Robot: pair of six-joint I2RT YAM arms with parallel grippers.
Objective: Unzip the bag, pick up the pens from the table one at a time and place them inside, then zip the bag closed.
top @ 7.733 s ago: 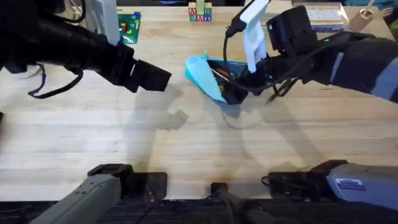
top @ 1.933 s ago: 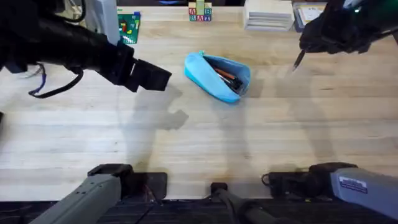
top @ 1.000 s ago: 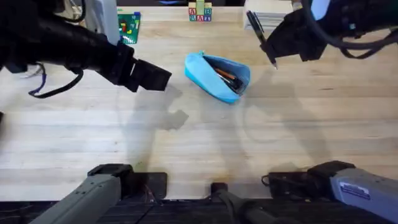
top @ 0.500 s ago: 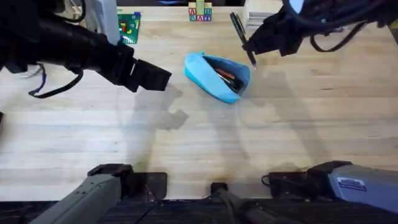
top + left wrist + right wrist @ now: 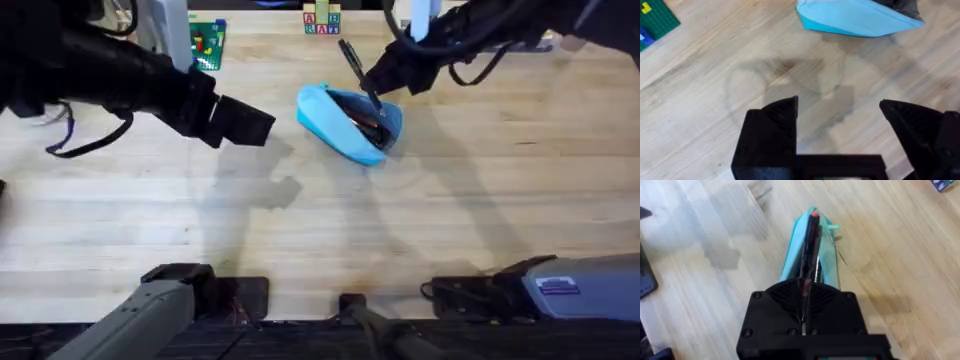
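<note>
Since half a second ago, your right gripper is carrying its pen leftward, now hanging right over the bag's open mouth. Jaws are pinching the pen, which is standing tilted. Bag is lying unzipped on the desk toward 12 o'clock from centre, pens already showing inside. Your left gripper is hovering at 9 o'clock of the bag, jaws spread, holding nothing.
</note>
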